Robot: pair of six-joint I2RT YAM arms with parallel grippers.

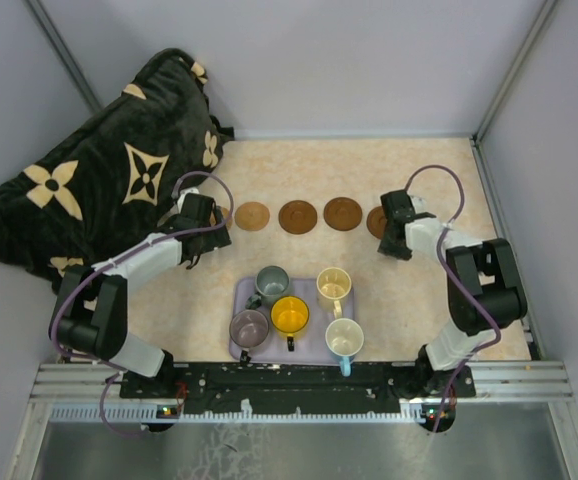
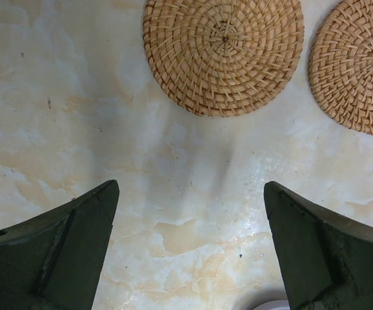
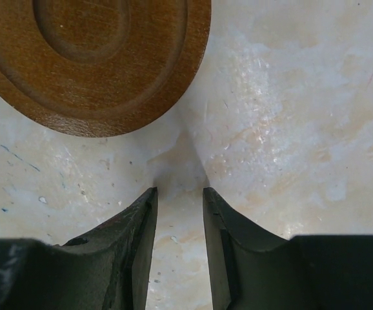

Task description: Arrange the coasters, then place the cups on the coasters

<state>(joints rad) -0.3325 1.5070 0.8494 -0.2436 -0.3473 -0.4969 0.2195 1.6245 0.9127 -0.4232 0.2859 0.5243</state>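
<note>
Your left end effector (image 2: 191, 187) is spread wide above the desk (image 1: 419, 290), two woven coasters (image 2: 222, 51) just ahead. Your right end effector (image 3: 179, 192) is barely parted, pinching nothing, tips near a wooden coaster (image 3: 96, 58). Five cups (image 1: 290, 315) sit on the lavender tray (image 1: 241, 300).

One overhead, two close downward wrist views

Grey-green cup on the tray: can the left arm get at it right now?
Probably yes: the left hand is open and empty, with only bare table between it and the grey-green cup.
</note>
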